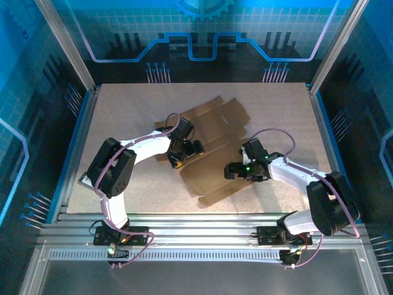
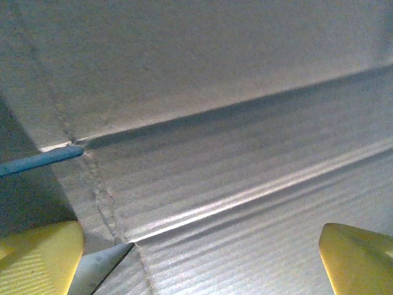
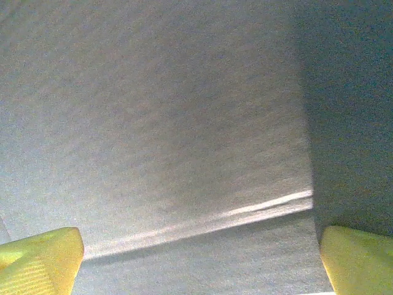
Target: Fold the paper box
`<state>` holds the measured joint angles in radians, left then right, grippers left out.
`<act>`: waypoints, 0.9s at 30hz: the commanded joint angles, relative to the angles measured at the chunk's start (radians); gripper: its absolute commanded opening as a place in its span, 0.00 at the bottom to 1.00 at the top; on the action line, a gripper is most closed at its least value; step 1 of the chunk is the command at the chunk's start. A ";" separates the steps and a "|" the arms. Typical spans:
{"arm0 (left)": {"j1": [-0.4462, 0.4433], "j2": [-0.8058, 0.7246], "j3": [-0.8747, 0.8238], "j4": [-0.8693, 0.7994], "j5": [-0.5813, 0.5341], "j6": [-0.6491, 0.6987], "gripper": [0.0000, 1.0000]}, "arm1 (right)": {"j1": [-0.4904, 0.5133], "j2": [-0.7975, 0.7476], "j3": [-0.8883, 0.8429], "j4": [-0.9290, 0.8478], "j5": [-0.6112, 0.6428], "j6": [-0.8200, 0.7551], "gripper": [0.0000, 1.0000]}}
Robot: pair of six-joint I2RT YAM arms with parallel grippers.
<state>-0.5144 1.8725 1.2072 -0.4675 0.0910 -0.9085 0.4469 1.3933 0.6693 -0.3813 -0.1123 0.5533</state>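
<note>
The paper box (image 1: 212, 160) is a flat brown die-cut cardboard sheet with flaps, lying askew in the middle of the table. My left gripper (image 1: 182, 150) hovers low over its left part, jaws wide apart. The left wrist view looks straight at corrugated cardboard (image 2: 233, 184) with two creases, and yellow fingertips (image 2: 37, 255) sit at both lower corners with nothing between them. My right gripper (image 1: 236, 170) is over the sheet's right side, open too. Its wrist view has a cardboard panel (image 3: 172, 135) with one crease, between yellow fingertips (image 3: 40, 258).
The sheet rests on a speckled beige tabletop (image 1: 123, 110) framed by aluminium rails (image 1: 202, 224) at the near edge. Blue-lit enclosure walls stand on the left, right and back. Bare tabletop lies left of and behind the sheet.
</note>
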 commanded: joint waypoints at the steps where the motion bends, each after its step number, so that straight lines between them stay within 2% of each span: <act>1: 0.039 0.041 0.033 -0.043 -0.016 0.054 0.99 | 0.086 -0.001 -0.030 0.015 -0.030 0.103 1.00; 9: 0.110 0.107 0.179 -0.088 -0.006 0.157 0.99 | 0.294 0.038 -0.003 0.110 -0.002 0.270 1.00; 13: 0.124 0.108 0.234 -0.128 -0.016 0.178 0.99 | 0.367 0.065 0.043 0.105 0.040 0.288 1.00; 17: 0.133 0.020 0.177 -0.114 -0.022 0.189 0.99 | 0.367 0.018 0.054 0.073 0.080 0.257 1.00; 22: 0.145 -0.174 0.047 -0.050 -0.001 0.231 0.99 | 0.358 -0.100 0.062 0.055 0.072 0.140 1.00; 27: 0.164 -0.300 -0.041 -0.004 0.063 0.261 0.99 | 0.292 -0.198 0.065 0.031 0.072 0.050 1.00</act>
<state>-0.3668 1.6249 1.2121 -0.5137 0.0952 -0.6949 0.7750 1.2388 0.7074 -0.3138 -0.0586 0.6838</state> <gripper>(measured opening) 0.994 0.999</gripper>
